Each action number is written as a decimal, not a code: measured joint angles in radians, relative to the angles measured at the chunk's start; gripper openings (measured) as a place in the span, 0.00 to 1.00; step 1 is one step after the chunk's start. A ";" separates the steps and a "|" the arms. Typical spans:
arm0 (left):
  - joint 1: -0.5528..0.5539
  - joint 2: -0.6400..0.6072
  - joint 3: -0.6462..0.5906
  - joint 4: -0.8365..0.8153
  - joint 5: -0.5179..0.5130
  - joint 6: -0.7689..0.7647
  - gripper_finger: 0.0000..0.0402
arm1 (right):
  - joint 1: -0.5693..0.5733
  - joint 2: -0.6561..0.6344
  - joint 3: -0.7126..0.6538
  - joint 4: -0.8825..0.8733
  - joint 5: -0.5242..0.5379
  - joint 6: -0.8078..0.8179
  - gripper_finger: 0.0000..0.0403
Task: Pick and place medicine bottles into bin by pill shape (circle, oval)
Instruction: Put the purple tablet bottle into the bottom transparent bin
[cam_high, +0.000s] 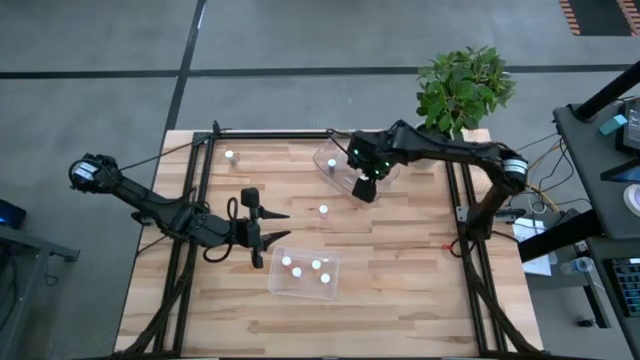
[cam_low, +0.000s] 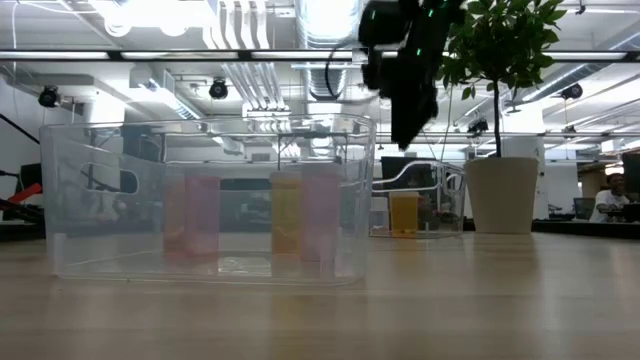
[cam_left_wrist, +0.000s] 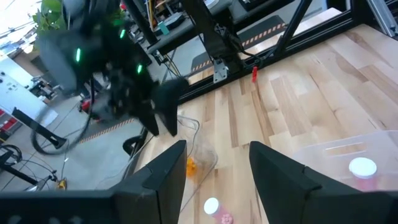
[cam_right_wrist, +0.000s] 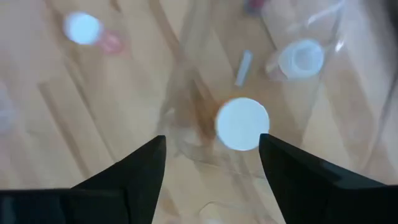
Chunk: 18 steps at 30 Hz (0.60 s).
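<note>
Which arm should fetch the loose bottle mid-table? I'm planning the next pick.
Probably right: the right gripper, open, hangs over the far bin, some way from the loose bottle; the left gripper is farther, by the near bin.

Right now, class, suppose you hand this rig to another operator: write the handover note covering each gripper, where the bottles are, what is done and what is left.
Right gripper: open, empty, above the clear plastic bin at the table's far side, over the white-capped orange bottle standing in it.
Left gripper: open, empty, waiting beside the clear plastic bin at the table's near side.
Done: near bin holds four white-capped bottles; the far bin holds the orange one and another white-capped one.
Left: one small white-capped bottle mid-table and another by the far left corner remain unsorted. Pill shapes cannot be read here.
</note>
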 joint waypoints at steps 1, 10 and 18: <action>0.000 0.000 0.000 0.000 0.000 0.000 0.40 | 0.030 -0.021 -0.002 0.004 0.025 0.013 0.61; 0.000 0.000 0.000 0.022 0.000 -0.005 0.40 | 0.389 -0.257 -0.227 0.313 0.195 0.115 0.58; 0.000 0.002 0.000 0.056 0.000 -0.042 0.40 | 0.734 -0.444 -0.574 0.680 0.525 0.161 0.58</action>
